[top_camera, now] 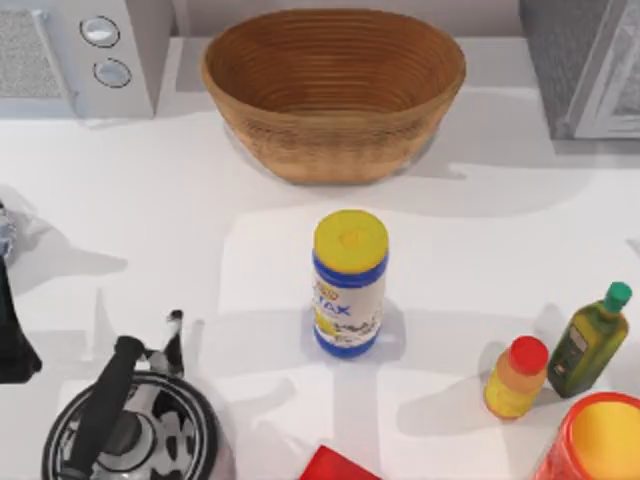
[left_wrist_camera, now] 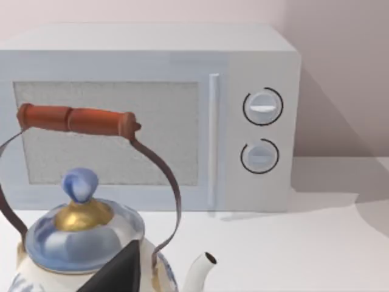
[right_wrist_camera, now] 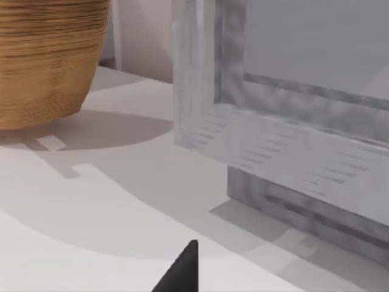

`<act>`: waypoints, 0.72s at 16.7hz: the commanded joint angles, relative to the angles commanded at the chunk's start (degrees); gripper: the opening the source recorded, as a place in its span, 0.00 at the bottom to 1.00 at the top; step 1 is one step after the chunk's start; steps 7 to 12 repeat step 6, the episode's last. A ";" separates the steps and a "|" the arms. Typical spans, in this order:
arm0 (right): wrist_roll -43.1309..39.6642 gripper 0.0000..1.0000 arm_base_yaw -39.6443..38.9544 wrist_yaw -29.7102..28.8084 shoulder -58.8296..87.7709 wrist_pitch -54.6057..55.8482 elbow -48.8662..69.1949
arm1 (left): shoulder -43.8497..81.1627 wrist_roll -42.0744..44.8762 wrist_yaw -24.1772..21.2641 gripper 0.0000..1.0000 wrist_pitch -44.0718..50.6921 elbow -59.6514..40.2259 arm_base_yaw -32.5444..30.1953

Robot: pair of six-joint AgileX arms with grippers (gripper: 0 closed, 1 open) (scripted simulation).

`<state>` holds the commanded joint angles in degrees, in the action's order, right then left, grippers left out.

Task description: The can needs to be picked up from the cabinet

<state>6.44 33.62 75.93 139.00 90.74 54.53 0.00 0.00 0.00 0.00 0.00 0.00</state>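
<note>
The can [top_camera: 349,284] is a tall cylinder with a yellow lid and a blue-and-white label. It stands upright on the white table near the middle of the top view, with nothing touching it. The grey cabinet [top_camera: 585,70] stands at the back right corner, and its pale framed front [right_wrist_camera: 292,121] shows close in the right wrist view. A dark tip of my right gripper [right_wrist_camera: 182,271] hangs low over the table before the cabinet. My left arm [top_camera: 15,340] sits at the table's left edge, and a dark part of my left gripper [left_wrist_camera: 118,271] shows above a kettle.
A woven basket [top_camera: 335,90] sits at the back middle and a microwave [top_camera: 80,55] at the back left. A kettle [top_camera: 130,430] stands front left. Front right hold an oil bottle [top_camera: 590,340], a small red-capped bottle [top_camera: 516,377] and an orange tub [top_camera: 600,440].
</note>
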 joint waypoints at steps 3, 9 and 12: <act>0.00 1.00 0.00 0.00 0.00 0.00 0.00 | 0.00 0.00 0.00 1.00 0.00 0.00 0.00; 0.00 1.00 0.00 0.00 0.00 0.00 0.00 | 0.00 0.00 0.00 1.00 0.00 0.00 0.00; 0.00 1.00 0.00 0.00 0.00 0.00 0.00 | 0.00 0.00 0.00 1.00 0.00 0.00 0.00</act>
